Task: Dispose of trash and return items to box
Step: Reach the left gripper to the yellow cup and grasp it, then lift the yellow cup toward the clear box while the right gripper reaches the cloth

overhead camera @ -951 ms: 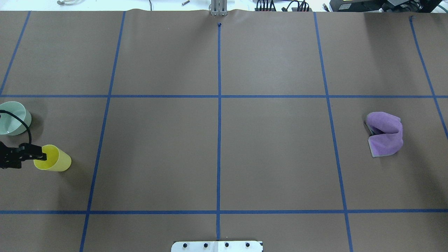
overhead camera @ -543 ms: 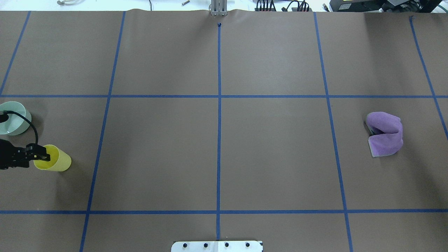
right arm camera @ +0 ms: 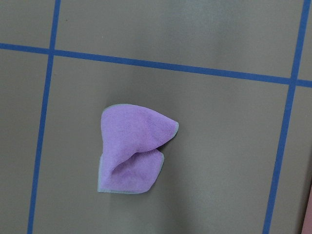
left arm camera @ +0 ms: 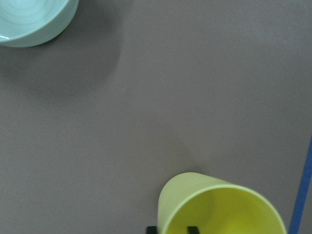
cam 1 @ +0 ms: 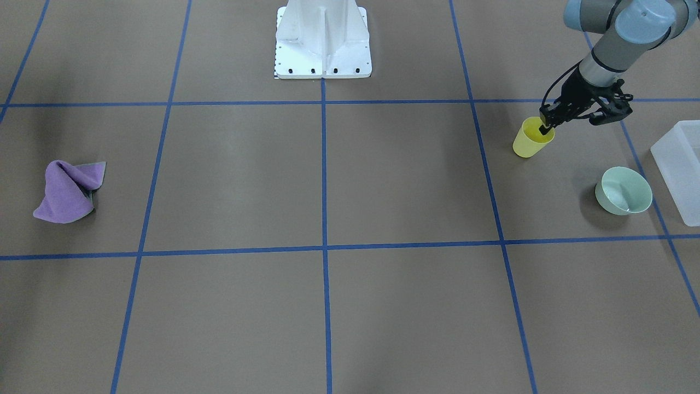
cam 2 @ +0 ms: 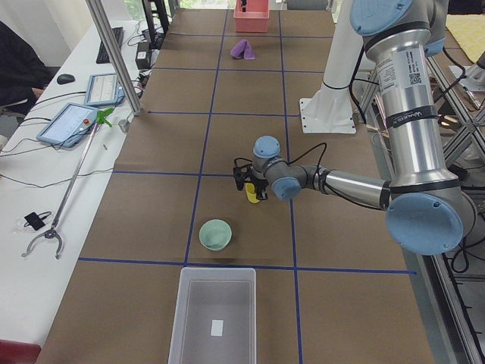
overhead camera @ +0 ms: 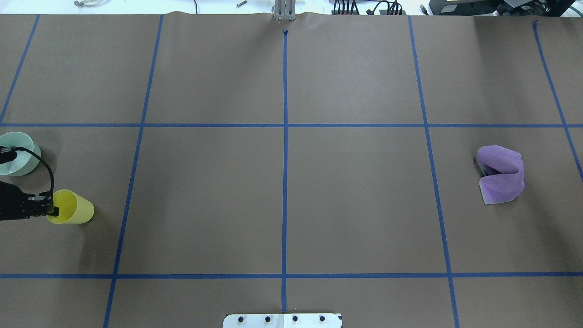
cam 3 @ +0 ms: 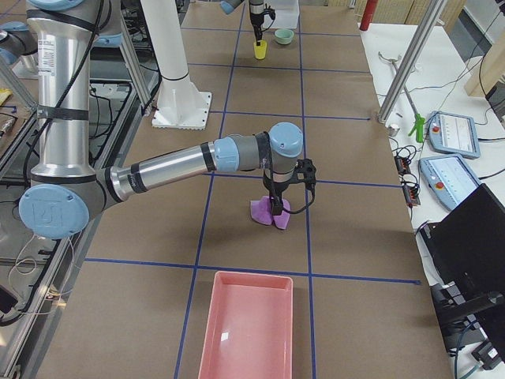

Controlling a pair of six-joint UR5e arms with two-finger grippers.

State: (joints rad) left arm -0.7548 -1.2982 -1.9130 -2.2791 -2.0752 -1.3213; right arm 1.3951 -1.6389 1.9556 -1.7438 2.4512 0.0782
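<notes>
Cup [overhead camera: 73, 207]: stands at counter's [overhead camera: 282, 182] left end, beside bowl [overhead camera: 25, 164].
Left hand [overhead camera: 53, 209]: fingers straddle cup's rim, one inside, one outside; clamped or not, cannot tell.
Right hand [cam 3: 278, 208]: above cloth [overhead camera: 501, 175]; grip cannot tell.

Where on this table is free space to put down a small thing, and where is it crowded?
The wide middle is bare, from the white pedestal forward, between the purple cloth and the yellow cup. Crowded is the robot's left end: the left claw at the cup's rim, the mint bowl and the box close together.
</notes>
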